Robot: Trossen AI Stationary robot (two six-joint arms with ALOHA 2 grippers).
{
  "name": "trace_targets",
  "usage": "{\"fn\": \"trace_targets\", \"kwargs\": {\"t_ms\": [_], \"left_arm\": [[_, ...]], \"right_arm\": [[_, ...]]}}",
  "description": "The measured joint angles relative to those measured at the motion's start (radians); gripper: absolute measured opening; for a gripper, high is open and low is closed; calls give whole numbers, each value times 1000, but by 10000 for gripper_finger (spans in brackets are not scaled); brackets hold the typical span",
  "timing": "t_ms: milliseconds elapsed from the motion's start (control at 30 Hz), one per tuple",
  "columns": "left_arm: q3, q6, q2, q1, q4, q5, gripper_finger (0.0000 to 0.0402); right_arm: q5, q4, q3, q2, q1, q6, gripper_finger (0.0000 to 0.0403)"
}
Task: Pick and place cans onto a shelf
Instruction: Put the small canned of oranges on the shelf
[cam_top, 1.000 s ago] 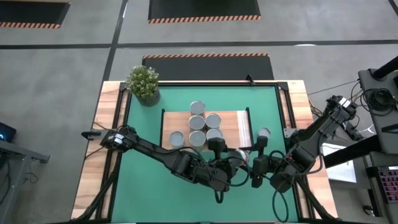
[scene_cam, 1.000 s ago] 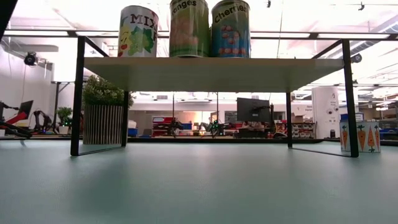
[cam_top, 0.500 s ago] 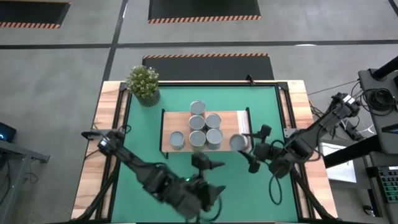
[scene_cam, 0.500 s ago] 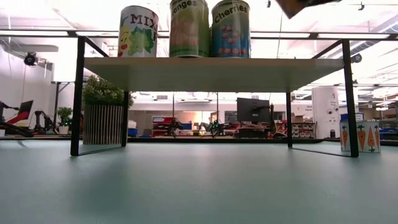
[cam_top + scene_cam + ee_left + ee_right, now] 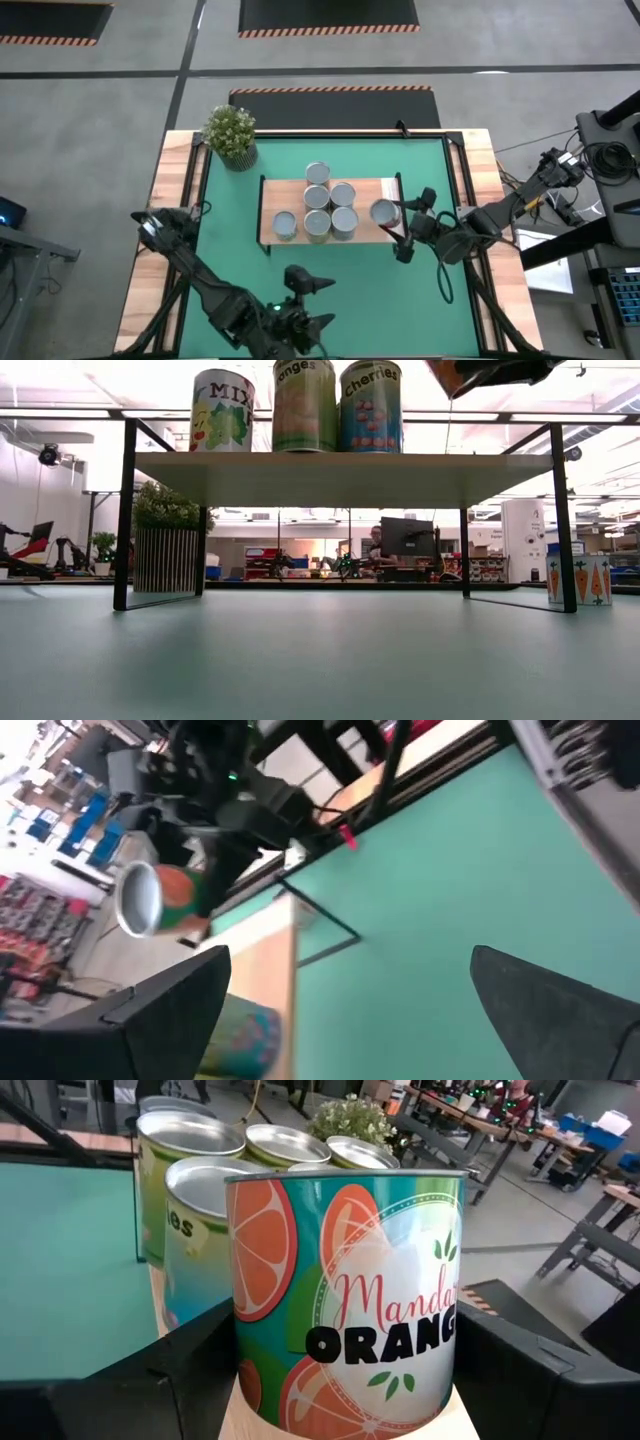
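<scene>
- The step in hand looks like the placing of one more can on the shelf (image 5: 300, 190): the right claw (image 5: 397, 226) holds the orange can (image 5: 384, 212) over the shelf's right end, by the paler strip.
- In the right wrist view the orange can (image 5: 345, 1300) stands upright between the two dark fingers (image 5: 150, 1380), which are closed on its sides; its base appears to be well above the wood.
- In the low view only the can's tilted bottom edge (image 5: 455, 375) shows at the top, above the board, so it does not rest on the shelf yet.
- Six other cans (image 5: 320, 205) stand on the shelf already, grouped around its middle and left; the orange can hangs just beside the nearest of them.
- The left claw (image 5: 300, 295) is wide open and empty, near the front edge of the table (image 5: 230, 250), well apart from the shelf.
- The next move probably calls for settling the can flat, clear of its neighbour, then opening the fingers and drawing back without nudging it.
- No loose can shows on the green mat in the high view.
</scene>
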Motion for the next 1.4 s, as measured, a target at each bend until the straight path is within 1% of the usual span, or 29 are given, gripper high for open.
{"fn": "trace_targets", "kwargs": {"t_ms": [100,267,367,500,633,800,1067,1267,1400], "left_arm": [[-151,14,-63,-20,160,12,393],[-412,127,-189,-33,491,144,393],[-549,150,-270,-33,634,222,393],[-679,157,-366,-31,784,229,393],[-760,159,-442,-33,840,229,393],[-821,157,-511,-34,866,232,393],[-932,148,-629,-40,877,232,393],[-1030,143,-694,-40,985,230,393],[-1048,142,-708,-39,999,228,393]], "right_arm": [[0,0,0,4,0,-1,297],[-2,-5,-16,6,5,37,297],[-2,-12,-57,5,22,89,297],[0,-11,-109,4,24,170,297],[0,-11,-143,4,24,217,297],[9,4,-150,5,24,229,297],[87,242,-240,5,21,158,297],[87,368,-286,7,19,152,297],[73,377,-288,7,19,149,297]]}}
